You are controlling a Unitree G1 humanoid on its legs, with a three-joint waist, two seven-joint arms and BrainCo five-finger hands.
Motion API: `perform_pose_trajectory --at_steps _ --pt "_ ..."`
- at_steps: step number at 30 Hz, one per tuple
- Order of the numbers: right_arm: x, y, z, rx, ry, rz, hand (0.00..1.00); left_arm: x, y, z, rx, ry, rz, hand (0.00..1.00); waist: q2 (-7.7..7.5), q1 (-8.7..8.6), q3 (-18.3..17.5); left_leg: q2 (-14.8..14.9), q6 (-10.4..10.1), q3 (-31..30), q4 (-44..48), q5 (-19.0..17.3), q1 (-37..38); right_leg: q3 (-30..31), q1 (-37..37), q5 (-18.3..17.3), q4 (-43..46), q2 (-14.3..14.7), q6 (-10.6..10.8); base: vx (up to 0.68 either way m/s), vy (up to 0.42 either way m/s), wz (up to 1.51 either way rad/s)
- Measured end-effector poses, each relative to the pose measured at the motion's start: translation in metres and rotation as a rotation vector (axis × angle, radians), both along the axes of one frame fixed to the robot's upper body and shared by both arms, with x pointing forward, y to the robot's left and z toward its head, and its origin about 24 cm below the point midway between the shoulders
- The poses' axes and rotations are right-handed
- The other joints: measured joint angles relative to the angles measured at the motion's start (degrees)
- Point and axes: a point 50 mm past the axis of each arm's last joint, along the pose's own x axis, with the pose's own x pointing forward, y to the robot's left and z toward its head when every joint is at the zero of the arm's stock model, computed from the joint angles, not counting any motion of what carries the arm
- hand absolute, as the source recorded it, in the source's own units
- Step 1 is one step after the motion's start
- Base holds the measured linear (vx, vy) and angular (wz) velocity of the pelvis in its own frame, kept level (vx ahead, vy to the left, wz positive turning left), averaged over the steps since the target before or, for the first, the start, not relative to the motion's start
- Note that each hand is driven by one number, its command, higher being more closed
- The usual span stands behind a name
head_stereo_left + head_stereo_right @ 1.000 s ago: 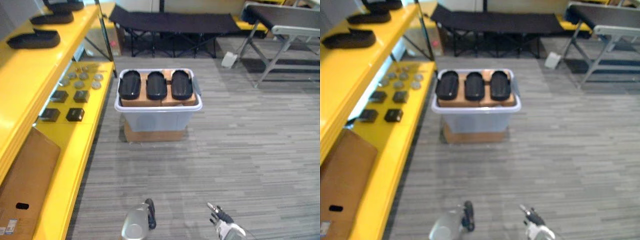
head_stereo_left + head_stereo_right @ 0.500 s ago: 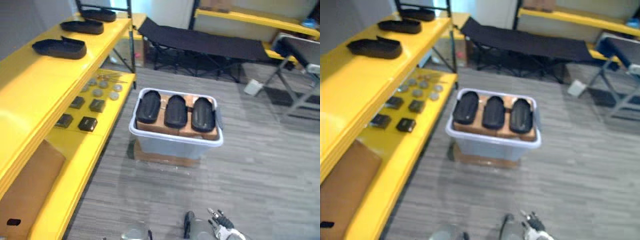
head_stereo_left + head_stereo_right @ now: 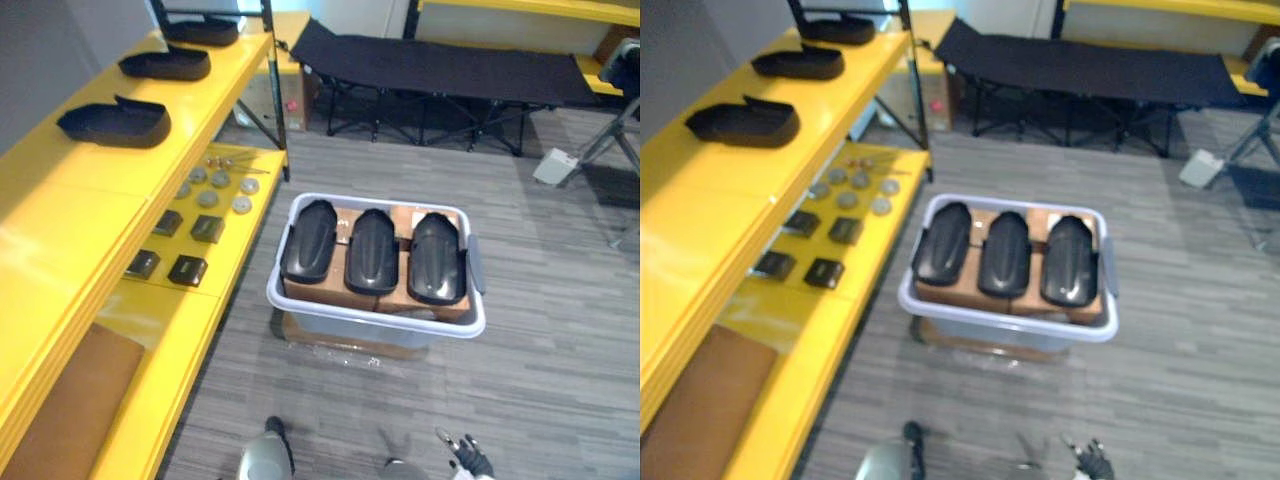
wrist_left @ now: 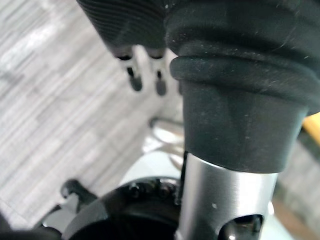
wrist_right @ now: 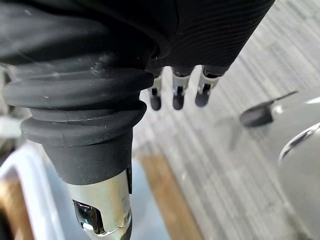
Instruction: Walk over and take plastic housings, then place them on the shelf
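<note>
Plastic housings: you see three side by side atop boxes in clear bin, just beside yellow shelf. Your left hand and right hand hang empty, fingers straight.

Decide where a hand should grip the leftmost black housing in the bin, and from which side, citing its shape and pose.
Probably across its narrow width at mid-length, from above: the leftmost housing lies flat, dome up, atop cardboard in the bin, with its long sides exposed and a neighbour close beside.
</note>
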Motion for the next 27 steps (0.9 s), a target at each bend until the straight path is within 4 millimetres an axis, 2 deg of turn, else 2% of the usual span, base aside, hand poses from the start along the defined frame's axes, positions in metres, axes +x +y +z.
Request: perform_pose_trajectory --at_steps 1,2,3,4,5,6,7,8,9,10,11,12,13,14,15,16,17,19,20,22,24,25,27 --pt "0.005 0.004 0.002 -0.014 -0.021 0.073 0.00 0.000 0.000 0.000 0.006 0.002 -0.012 0.00 -0.06 0.05 -0.02 -0.86 0.09 -0.11 -1.01 0.44 0.29 -0.08 0.01 -0.45 -0.20 -0.52 0.78 -0.01 0.089 0.18" --pt "0.017 0.013 0.007 -0.040 -0.067 0.232 0.00 0.001 0.000 0.000 0.014 0.005 -0.033 0.00 -0.02 -0.23 0.05 -1.69 0.24 -0.68 -2.57 1.37 0.53 -0.58 -0.06 -0.80 -0.34 -0.97 1.58 -0.04 0.030 0.28" --pt "0.038 0.038 0.020 -0.066 -0.176 0.517 0.00 0.002 0.000 0.000 0.026 0.013 -0.060 0.00 0.00 -0.43 0.08 -2.54 0.26 -2.13 -5.51 3.12 0.79 -1.71 -0.52 -0.87 -0.34 -1.11 1.51 -0.03 0.010 0.33" --pt "0.050 0.053 0.030 -0.080 -0.250 0.669 0.00 0.003 0.001 0.000 0.034 0.018 -0.077 0.00 -0.05 -0.40 0.11 -2.91 0.33 -3.31 -6.73 3.87 0.74 -2.17 -0.76 -0.87 -0.33 -1.05 1.49 -0.04 -0.024 0.43" --pt "0.072 0.095 0.057 -0.102 -0.430 0.999 0.00 0.006 0.003 0.001 0.055 0.023 -0.124 0.00 -0.05 -0.36 0.14 -3.18 0.25 -5.29 -8.40 5.06 0.54 -3.36 -0.82 -0.89 -0.34 -0.67 1.34 -0.02 -0.033 0.40" --pt "0.081 0.119 0.074 -0.098 -0.537 1.139 0.00 0.009 0.003 0.001 0.061 0.020 -0.151 0.00 -0.16 -0.19 0.16 -3.03 0.08 -5.98 -8.47 5.21 0.19 -3.99 -0.82 -0.97 -0.33 -0.35 1.21 -0.03 -0.060 0.47" --pt "0.091 0.162 0.108 -0.065 -0.743 1.315 0.00 0.017 0.005 0.003 0.073 -0.002 -0.187 0.00 -0.50 0.61 0.31 -2.64 -0.02 -6.98 -7.77 5.24 -0.81 -4.95 -0.82 -1.06 -0.39 0.26 0.96 -0.01 -0.053 0.38" --pt "0.101 0.188 0.139 -0.051 -0.904 1.386 0.00 0.021 0.005 0.004 0.079 -0.019 -0.212 0.00 -0.47 1.60 0.27 -2.38 -0.07 -7.58 -7.24 5.24 -1.43 -5.57 -0.81 -0.71 -0.38 0.63 1.10 0.01 -0.065 0.37" --pt "0.113 0.214 0.196 -0.018 -1.167 1.372 0.00 0.025 0.005 0.006 0.084 -0.045 -0.237 0.00 -0.89 2.96 0.40 -2.02 -0.12 -8.29 -6.61 5.21 -2.20 -6.12 -0.68 -0.14 -0.77 1.22 0.70 0.02 -0.043 0.24" --pt "0.119 0.218 0.218 -0.036 -1.258 1.343 0.00 0.026 0.006 0.007 0.086 -0.051 -0.253 0.00 -1.18 3.21 0.56 -1.86 -0.12 -8.38 -6.47 5.22 -2.28 -6.10 -0.56 0.19 -0.97 1.44 0.51 0.03 -0.029 0.09" --pt "0.132 0.214 0.253 -0.088 -1.380 1.270 0.00 0.026 0.008 0.008 0.091 -0.059 -0.270 0.00 -1.70 3.15 0.82 -1.51 -0.12 -8.34 -6.24 5.22 -2.15 -6.02 -0.18 0.89 -1.19 1.85 0.02 0.02 0.001 -0.09" --pt "0.156 0.190 0.292 -0.180 -1.479 1.080 0.00 0.029 0.010 0.010 0.099 -0.070 -0.303 0.00 -2.21 3.12 1.13 -0.94 -0.12 -7.90 -6.15 5.22 -1.56 -5.59 0.24 2.01 -1.49 2.38 -0.39 0.00 0.013 -0.18" --pt "0.170 0.172 0.307 -0.230 -1.503 0.955 0.00 0.029 0.011 0.010 0.106 -0.072 -0.322 0.00 -2.43 3.14 1.25 -0.61 -0.13 -7.45 -6.16 5.22 -1.06 -5.09 0.46 2.62 -1.64 2.62 -0.54 -0.04 0.037 -0.36" --pt "0.192 0.132 0.330 -0.292 -1.501 0.713 0.00 0.029 0.010 0.011 0.110 -0.074 -0.340 0.00 -2.66 3.11 1.37 -0.14 -0.24 -6.70 -6.20 4.99 0.00 -4.00 0.76 3.61 -1.81 2.97 -1.21 -0.07 0.054 -0.45" --pt "0.205 0.092 0.349 -0.325 -1.489 0.494 0.00 0.029 0.009 0.010 0.104 -0.070 -0.346 0.00 -2.84 3.06 1.44 0.02 -0.28 -5.77 -6.25 4.63 0.82 -2.89 0.88 4.14 -1.83 2.94 -1.08 -0.07 0.061 -0.45" --pt "0.209 0.074 0.353 -0.349 -1.472 0.408 0.00 0.028 0.010 0.010 0.102 -0.068 -0.347 0.00 -2.87 2.89 1.44 0.05 -0.25 -5.41 -6.22 4.50 1.05 -2.60 0.87 4.25 -1.84 2.88 -1.11 -0.10 0.061 -0.35" --pt "0.213 0.044 0.356 -0.401 -1.417 0.281 0.00 0.025 0.009 0.010 0.094 -0.057 -0.346 0.00 -2.89 2.13 1.47 0.06 -0.46 -4.84 -6.23 4.22 1.33 -2.32 0.82 4.27 -1.89 2.75 -1.18 -0.07 0.037 -0.25" --pt "0.219 0.019 0.348 -0.429 -1.318 0.198 0.00 0.024 0.010 0.010 0.091 -0.059 -0.343 0.00 -3.11 1.63 1.97 0.36 -0.56 -3.55 -6.01 4.18 1.31 -1.09 -0.04 3.64 -2.00 2.72 -1.68 -0.11 0.008 -0.42" --pt "0.225 -0.001 0.337 -0.433 -1.233 0.118 0.00 0.026 0.012 0.012 0.089 -0.082 -0.342 0.00 -3.01 1.53 3.13 1.19 -0.76 -2.77 -4.81 4.31 -0.44 -0.21 -1.94 2.65 -1.96 3.08 -0.94 -0.18 -0.028 -0.45" --pt "0.228 -0.023 0.323 -0.419 -1.149 0.034 0.00 0.033 0.013 0.016 0.100 -0.119 -0.342 0.00 -2.67 1.28 5.54 2.18 -1.25 -3.15 -4.24 4.82 -2.44 0.13 -4.52 2.45 -1.01 3.94 -0.77 -0.18 -0.039 -0.16" --pt "0.231 -0.058 0.296 -0.420 -0.992 -0.096 0.00 0.045 0.011 0.021 0.110 -0.192 -0.336 0.00 -1.94 1.64 8.33 3.06 -1.23 -5.03 -4.31 6.24 -6.24 0.16 -7.77 2.98 -0.71 5.38 -0.94 -0.19 -0.027 0.07" --pt "0.232 -0.063 0.289 -0.422 -0.953 -0.112 0.00 0.045 0.011 0.022 0.114 -0.206 -0.336 0.00 -2.04 1.71 8.60 3.16 -1.24 -5.49 -4.31 6.54 -7.32 0.15 -8.56 3.48 -0.87 5.65 -1.04 -0.10 -0.013 0.12" --pt "0.239 -0.076 0.274 -0.413 -0.848 -0.156 0.00 0.049 0.011 0.025 0.128 -0.255 -0.342 0.00 -2.07 2.95 8.75 3.43 -0.96 -5.89 -4.31 7.17 -10.29 -0.15 -10.91 5.37 -1.77 6.17 -1.07 -0.01 -0.002 0.03"
